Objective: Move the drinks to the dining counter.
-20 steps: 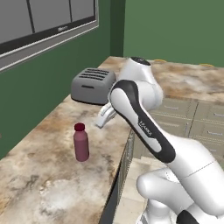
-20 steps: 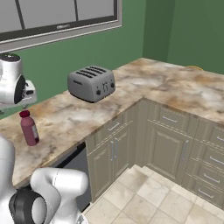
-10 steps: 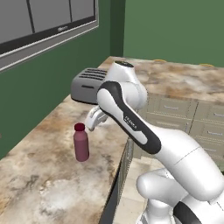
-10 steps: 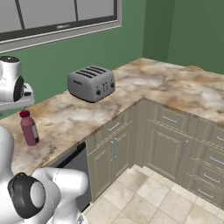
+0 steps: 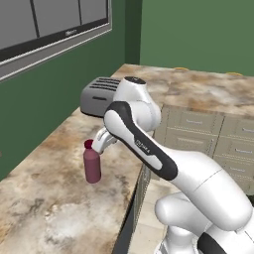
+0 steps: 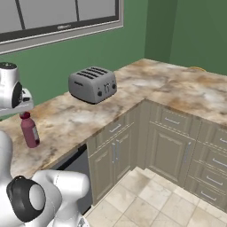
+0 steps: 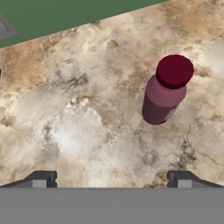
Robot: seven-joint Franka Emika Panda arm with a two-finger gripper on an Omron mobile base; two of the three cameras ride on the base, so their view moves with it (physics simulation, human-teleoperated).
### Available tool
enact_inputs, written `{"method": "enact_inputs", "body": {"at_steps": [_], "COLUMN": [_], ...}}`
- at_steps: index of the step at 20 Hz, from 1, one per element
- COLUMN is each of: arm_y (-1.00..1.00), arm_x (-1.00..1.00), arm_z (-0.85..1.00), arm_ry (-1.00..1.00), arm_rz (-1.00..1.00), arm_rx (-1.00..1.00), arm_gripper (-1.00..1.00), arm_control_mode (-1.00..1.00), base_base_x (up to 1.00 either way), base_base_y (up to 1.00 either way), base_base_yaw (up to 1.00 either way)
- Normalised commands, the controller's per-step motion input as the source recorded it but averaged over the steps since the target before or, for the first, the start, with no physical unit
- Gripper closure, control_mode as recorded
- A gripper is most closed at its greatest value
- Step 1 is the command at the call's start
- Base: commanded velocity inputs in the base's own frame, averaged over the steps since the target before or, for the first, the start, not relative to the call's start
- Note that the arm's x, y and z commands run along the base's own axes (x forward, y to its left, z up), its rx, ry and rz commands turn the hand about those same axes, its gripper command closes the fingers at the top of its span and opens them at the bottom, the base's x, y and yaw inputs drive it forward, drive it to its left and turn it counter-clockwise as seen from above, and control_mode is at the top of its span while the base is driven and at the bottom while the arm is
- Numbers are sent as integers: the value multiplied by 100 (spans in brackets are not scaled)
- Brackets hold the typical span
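Dark red bottle, upright on marbled tabletop; silver toaster well apart; no legible label; pincer wide open, empty, above bottle

toaster partly behind arm, gripper tips cropped
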Motion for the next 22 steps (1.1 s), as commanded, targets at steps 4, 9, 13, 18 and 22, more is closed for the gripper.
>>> {"method": "enact_inputs", "body": {"at_steps": [4, 9, 13, 18, 22], "arm_y": [0, 0, 0, 0, 1], "arm_x": [15, 17, 20, 10, 16], "arm_z": [0, -2, -6, -7, -12], "arm_ry": [0, 0, 0, 0, 0], "arm_rz": [0, 0, 0, 0, 0], "arm_rx": [0, 0, 0, 0, 0], "arm_gripper": [-100, -100, -100, -100, -100], "arm_control_mode": [-100, -100, -100, -100, -100], "base_base_x": [0, 0, 0, 0, 0], "base_base_y": [0, 0, 0, 0, 0], "base_base_yaw": [0, 0, 0, 0, 0]}}
